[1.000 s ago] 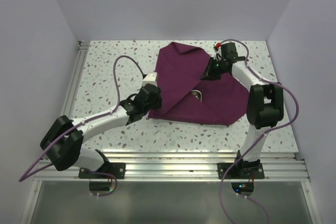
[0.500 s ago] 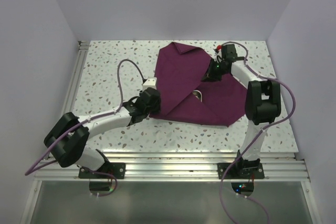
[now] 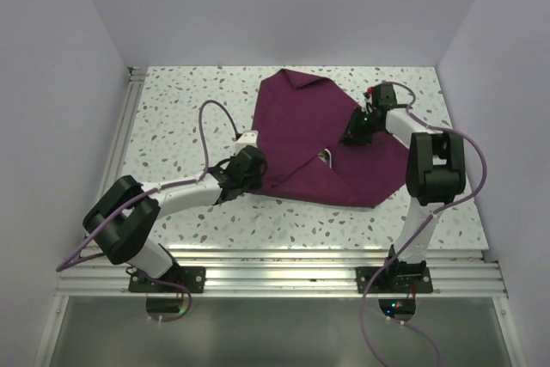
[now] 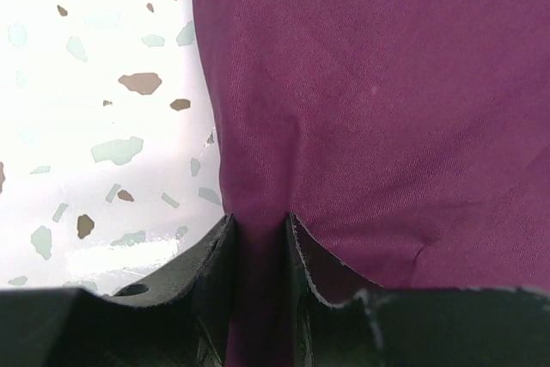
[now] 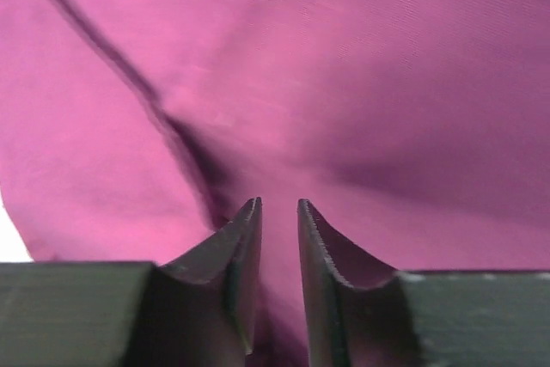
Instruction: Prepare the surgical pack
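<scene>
The surgical pack (image 3: 301,118) is a plum-maroon drape lying partly folded on the speckled table, its flaps meeting near the middle. A small glint of steel (image 3: 326,157) shows in the gap between the flaps. My left gripper (image 3: 255,169) is at the drape's left edge and is shut on a fold of it; in the left wrist view the cloth (image 4: 387,83) runs between the left gripper's (image 4: 258,221) fingers. My right gripper (image 3: 357,131) is on the right flap. In the right wrist view the right gripper (image 5: 278,205) is nearly closed, with the drape (image 5: 387,66) below the empty fingers.
The speckled table (image 3: 180,118) is walled in on the left, back and right. An aluminium rail (image 3: 275,259) runs along the near edge and another (image 3: 125,126) along the left side.
My right gripper has moved from the drape's top right towards the near right over the right flap. My left gripper has shifted slightly nearer along the left edge.
</scene>
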Motion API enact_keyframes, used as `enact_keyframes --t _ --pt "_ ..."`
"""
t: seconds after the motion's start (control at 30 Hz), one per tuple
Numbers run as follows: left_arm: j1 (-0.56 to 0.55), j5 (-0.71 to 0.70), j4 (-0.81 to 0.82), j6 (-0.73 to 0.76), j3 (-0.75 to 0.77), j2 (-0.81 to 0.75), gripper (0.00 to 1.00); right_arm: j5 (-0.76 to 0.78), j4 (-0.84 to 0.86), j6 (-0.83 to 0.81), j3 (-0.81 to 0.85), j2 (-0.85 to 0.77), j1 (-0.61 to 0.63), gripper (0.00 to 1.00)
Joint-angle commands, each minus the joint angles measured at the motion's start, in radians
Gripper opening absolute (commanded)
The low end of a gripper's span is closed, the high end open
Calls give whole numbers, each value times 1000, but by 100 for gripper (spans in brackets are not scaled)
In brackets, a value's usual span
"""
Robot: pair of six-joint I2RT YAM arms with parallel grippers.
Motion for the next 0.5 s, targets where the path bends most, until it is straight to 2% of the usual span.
enact_keyframes --t 0.0,0.2,0.37,0.47 --pt "-3 -4 32 -35 -44 -25 31 104 57 34 -75 -181 -65 29" --pt "-9 -15 50 -23 -52 -38 34 337 112 55 -326 -462 -200 34" --pt "-14 -9 128 -12 -116 -90 36 537 77 37 -399 -547 -239 28" --pt "-14 -14 141 5 -126 -122 37 623 85 48 -434 -555 -259 27"
